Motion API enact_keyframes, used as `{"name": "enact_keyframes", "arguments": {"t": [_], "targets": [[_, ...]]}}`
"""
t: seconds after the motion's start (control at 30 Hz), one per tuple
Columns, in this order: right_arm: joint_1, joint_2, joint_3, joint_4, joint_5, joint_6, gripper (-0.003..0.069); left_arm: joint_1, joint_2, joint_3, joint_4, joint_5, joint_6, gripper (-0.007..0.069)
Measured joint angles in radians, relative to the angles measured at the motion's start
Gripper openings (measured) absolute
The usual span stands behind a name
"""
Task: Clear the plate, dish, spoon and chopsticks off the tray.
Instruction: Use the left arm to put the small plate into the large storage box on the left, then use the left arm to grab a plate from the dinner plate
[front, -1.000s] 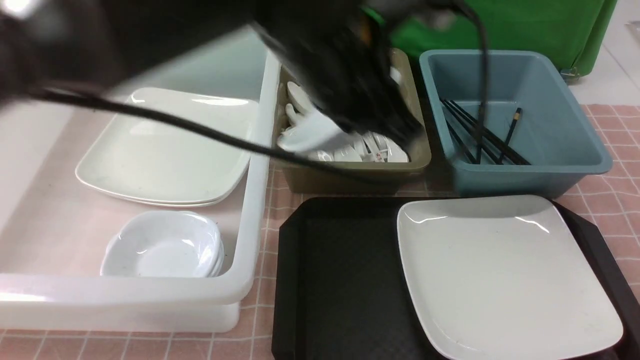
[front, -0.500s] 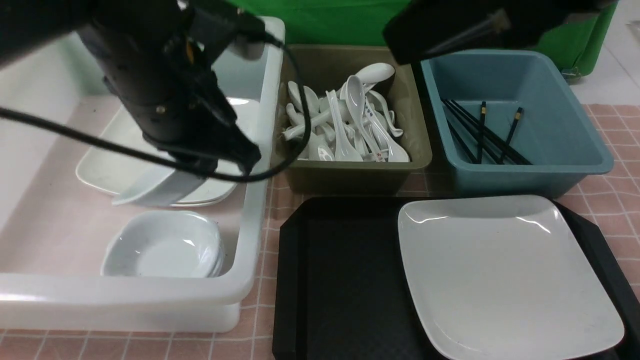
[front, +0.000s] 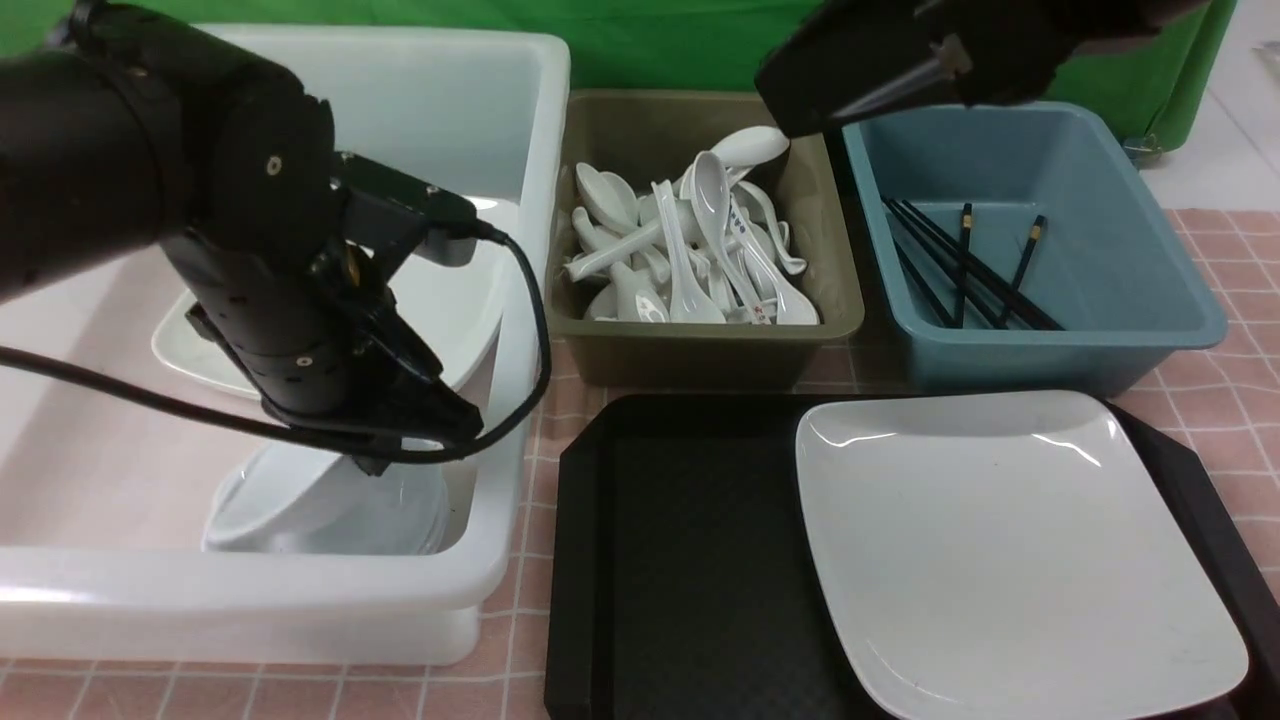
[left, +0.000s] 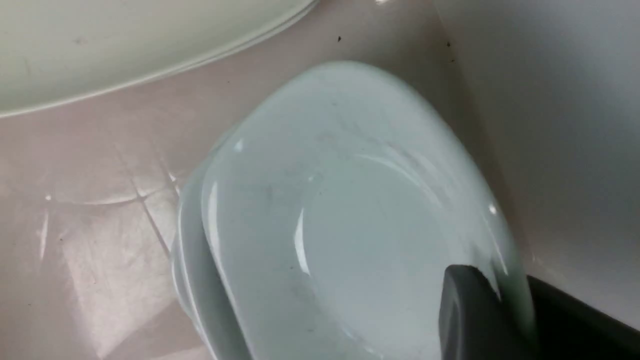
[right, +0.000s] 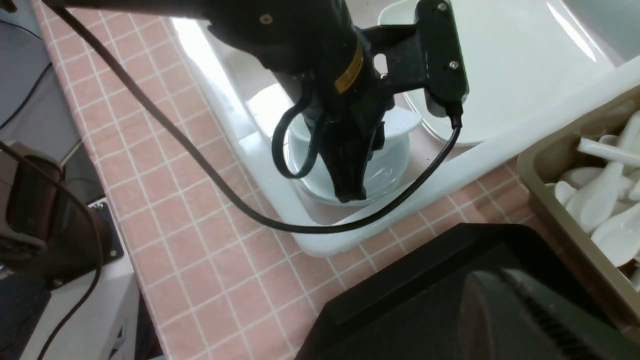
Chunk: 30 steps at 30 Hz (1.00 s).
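Dish (left: 370, 225), probably slippery and fragile, suits the rim pinch by narrowly parted left fingers (left: 462, 310); right fingers (right: 480, 315) are closed, empty.

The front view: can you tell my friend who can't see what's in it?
The robot's left gripper is over a white bin, with a small white dish tilted above other dishes. A big white plate lies on the black tray. Behind are boxes of white spoons and black chopsticks.
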<state>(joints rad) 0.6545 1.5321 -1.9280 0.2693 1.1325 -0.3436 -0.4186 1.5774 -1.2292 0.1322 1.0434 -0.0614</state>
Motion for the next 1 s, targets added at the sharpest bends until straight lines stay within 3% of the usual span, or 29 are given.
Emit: {"name": "enact_keyframes", "arguments": {"t": [0.13,0.17,0.2,0.3,0.37,0.43,0.57,0.67,0.87,1.0], "targets": [[0.000,-0.018,0.000,-0.053,0.000,0.007,0.0030,0.000,0.000,-0.016,0.014,0.038,-0.007,0.0302],[0.000,-0.020,0.000,-0.060,0.000,0.011,0.0030,0.000,0.000,-0.019,0.014,0.043,-0.010,0.0313],[-0.003,-0.043,0.000,-0.099,0.000,0.025,0.0030,0.000,0.000,-0.051,0.021,0.088,-0.028,0.0388],[-0.011,-0.107,0.011,-0.198,0.000,0.063,0.0030,0.001,-0.001,-0.160,0.000,0.133,-0.051,0.0465],[-0.021,-0.159,0.043,-0.261,0.000,0.081,0.0030,0.001,-0.010,-0.225,-0.049,0.136,-0.052,0.0460],[-0.045,-0.233,0.113,-0.329,0.000,0.102,0.0030,-0.012,-0.020,-0.294,-0.115,0.126,-0.048,0.0408],[-0.160,-0.381,0.312,-0.412,0.000,0.143,0.0030,-0.120,-0.010,-0.407,-0.215,0.043,-0.028,0.0123],[-0.255,-0.476,0.476,-0.426,0.000,0.166,0.0030,-0.215,0.050,-0.455,-0.287,-0.010,0.010,0.0020],[-0.374,-0.564,0.717,-0.427,0.000,0.176,0.0030,-0.326,0.269,-0.548,-0.335,-0.041,0.004,0.0007],[-0.412,-0.594,0.884,-0.400,-0.001,0.181,0.0030,-0.336,0.466,-0.633,-0.313,-0.051,-0.011,0.0108]]}}
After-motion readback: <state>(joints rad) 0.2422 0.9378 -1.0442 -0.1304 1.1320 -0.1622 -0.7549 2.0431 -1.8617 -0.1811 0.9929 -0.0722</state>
